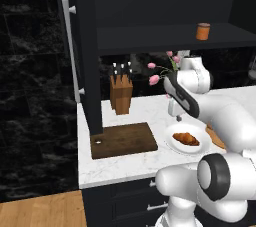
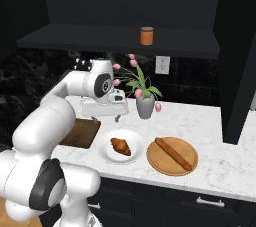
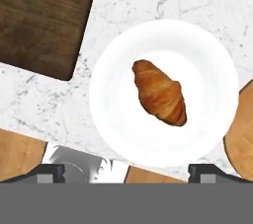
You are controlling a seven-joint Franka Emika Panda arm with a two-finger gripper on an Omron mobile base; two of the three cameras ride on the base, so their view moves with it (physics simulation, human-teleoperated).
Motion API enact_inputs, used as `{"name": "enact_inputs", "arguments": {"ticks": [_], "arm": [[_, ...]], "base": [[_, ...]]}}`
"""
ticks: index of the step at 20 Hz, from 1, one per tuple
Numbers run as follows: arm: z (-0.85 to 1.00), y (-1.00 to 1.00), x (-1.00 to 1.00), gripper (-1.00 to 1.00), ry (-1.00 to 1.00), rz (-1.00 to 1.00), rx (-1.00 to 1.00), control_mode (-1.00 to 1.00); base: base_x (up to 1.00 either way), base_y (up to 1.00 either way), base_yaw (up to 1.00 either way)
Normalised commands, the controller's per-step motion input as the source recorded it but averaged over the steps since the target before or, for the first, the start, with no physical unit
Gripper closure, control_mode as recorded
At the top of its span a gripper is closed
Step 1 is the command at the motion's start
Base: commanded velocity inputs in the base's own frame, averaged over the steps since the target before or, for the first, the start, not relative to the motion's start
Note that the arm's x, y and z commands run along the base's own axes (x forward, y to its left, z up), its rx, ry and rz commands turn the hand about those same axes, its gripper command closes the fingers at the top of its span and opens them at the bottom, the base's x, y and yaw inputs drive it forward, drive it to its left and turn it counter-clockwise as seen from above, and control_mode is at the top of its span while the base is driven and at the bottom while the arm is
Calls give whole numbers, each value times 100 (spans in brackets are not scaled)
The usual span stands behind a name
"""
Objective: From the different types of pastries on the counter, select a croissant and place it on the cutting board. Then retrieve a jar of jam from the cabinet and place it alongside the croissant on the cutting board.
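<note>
The gripper (image 3: 126,171) is spread wide and holds nothing; in the hand view its two dark finger tips (image 3: 49,171) stand far apart at the bottom edge. In the right base view the gripper (image 2: 106,117) hangs in the middle left of the frame, above the counter (image 2: 220,166) and not touching it.

The croissant (image 3: 159,92) lies a little above and right of centre in the hand view, so it is almost straight under the hand, slightly toward the upper right. Its long axis runs diagonal, from upper left to lower right, while the line between the tips is horizontal. I judge the hand must turn somewhat so the jaws close across the narrow side, then go down.

The croissant rests on a white plate (image 3: 113,119). The cutting board (image 3: 44,20) is in the upper left corner, just beside the plate and empty. A round wooden board (image 3: 242,139) is cut by the right edge.

The jar of jam (image 2: 146,36) stands on the cabinet shelf (image 2: 100,38), upper centre of the right base view
</note>
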Motion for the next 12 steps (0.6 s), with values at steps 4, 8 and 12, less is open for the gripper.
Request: {"name": "enact_inputs", "arguments": {"ticks": [4,8,12], "arm": [[-52,-15,3,-100,-13,5,0,-100],[-52,-24,5,-100,-13,1,0,-100],[-23,-13,11,-100,-1,0,0,-100]], "base": [[0,0,0],[0,0,0],[0,0,0]]}}
